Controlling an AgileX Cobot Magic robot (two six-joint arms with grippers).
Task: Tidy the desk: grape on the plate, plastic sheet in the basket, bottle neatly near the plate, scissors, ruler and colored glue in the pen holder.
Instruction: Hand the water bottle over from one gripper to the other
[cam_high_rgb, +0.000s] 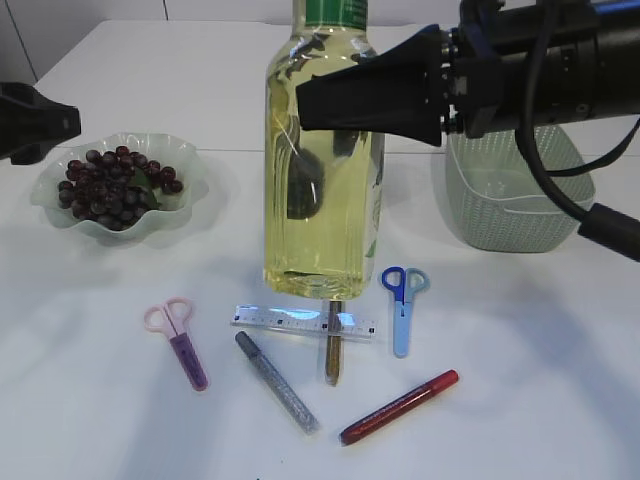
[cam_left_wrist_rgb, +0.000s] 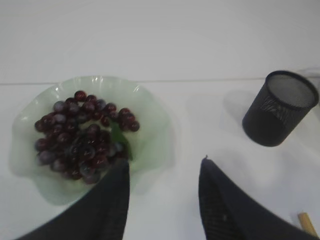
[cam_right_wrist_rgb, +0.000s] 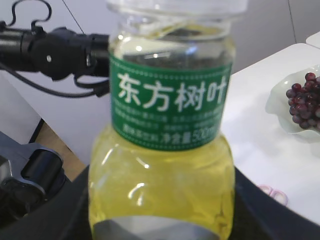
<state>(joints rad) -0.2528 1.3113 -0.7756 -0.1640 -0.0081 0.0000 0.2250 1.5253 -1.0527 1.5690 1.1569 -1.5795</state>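
Exterior view shows us the bottle (cam_high_rgb: 322, 160) of yellow liquid at centre frame, clamped by the right pincer (cam_high_rgb: 335, 95) reaching in from the upper right; whether its base touches the bench (cam_high_rgb: 520, 400) we cannot tell. Below it lie the ruler (cam_high_rgb: 300, 323), blue scissors (cam_high_rgb: 402, 300), pink scissors (cam_high_rgb: 180, 340), and silver (cam_high_rgb: 277, 383), gold (cam_high_rgb: 332, 350) and red glue pens (cam_high_rgb: 398, 407). At left the grapes (cam_high_rgb: 115, 185) fill the plate (cam_high_rgb: 55, 215); the basket (cam_high_rgb: 515, 195) sits at right. In our left wrist view the left pincer (cam_left_wrist_rgb: 165, 172) stands apart, empty, beside the plate, with the pen holder (cam_left_wrist_rgb: 280, 107) at right.
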